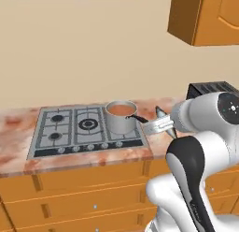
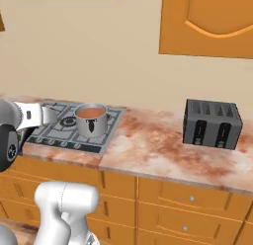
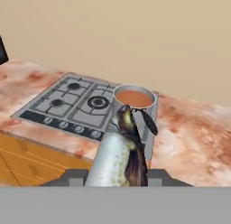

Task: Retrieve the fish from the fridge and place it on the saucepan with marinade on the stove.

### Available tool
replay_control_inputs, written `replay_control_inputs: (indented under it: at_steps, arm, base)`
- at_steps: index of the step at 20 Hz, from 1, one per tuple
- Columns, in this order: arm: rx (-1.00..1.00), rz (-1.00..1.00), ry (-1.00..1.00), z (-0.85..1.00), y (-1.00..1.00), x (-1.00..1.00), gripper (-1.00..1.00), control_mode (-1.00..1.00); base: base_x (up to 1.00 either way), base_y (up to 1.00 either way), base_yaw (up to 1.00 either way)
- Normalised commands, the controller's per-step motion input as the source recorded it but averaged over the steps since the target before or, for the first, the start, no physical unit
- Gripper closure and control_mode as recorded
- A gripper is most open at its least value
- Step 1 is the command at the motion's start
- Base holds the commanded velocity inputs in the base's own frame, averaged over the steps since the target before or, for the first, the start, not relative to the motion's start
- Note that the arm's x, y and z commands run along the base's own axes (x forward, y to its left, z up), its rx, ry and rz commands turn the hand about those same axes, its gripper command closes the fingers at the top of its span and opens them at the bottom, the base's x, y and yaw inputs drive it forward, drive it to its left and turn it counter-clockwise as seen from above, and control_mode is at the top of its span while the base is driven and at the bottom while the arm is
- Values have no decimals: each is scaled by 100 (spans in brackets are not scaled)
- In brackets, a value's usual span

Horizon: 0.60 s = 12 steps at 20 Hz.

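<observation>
My gripper (image 3: 117, 175) is shut on the fish (image 3: 118, 153), a silvery grey fish with dark fins whose head points away from the hand toward the saucepan (image 3: 135, 111). The small steel saucepan stands on the stove (image 3: 63, 105) at its right side, and it holds orange-brown marinade (image 3: 134, 98). In the left base view the fish (image 1: 156, 126) hangs just right of the saucepan (image 1: 121, 119), above the counter beside the stove (image 1: 70, 130). From the right base view the fish (image 2: 48, 114) is left of the saucepan (image 2: 92, 123). The fridge is out of view.
A dark toaster (image 2: 212, 123) stands on the marbled counter (image 2: 153, 145) to the right of the stove. Orange wall cabinets (image 2: 207, 21) hang above, and drawers (image 1: 84, 189) run below the counter. The pan's black handle (image 3: 149, 121) points toward the hand.
</observation>
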Motion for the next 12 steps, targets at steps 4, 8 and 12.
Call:
replay_control_inputs:
  at_steps: [4, 8, 12]
  arm:
    - [0, 0, 0, 0, 0, 0, 100, 100]
    - [0, 0, 0, 0, 0, 0, 100, 100]
    - [0, 0, 0, 0, 0, 0, 100, 100]
  base:
    - [77, 88, -66]
    - [8, -40, -27]
    - [0, -25, -4]
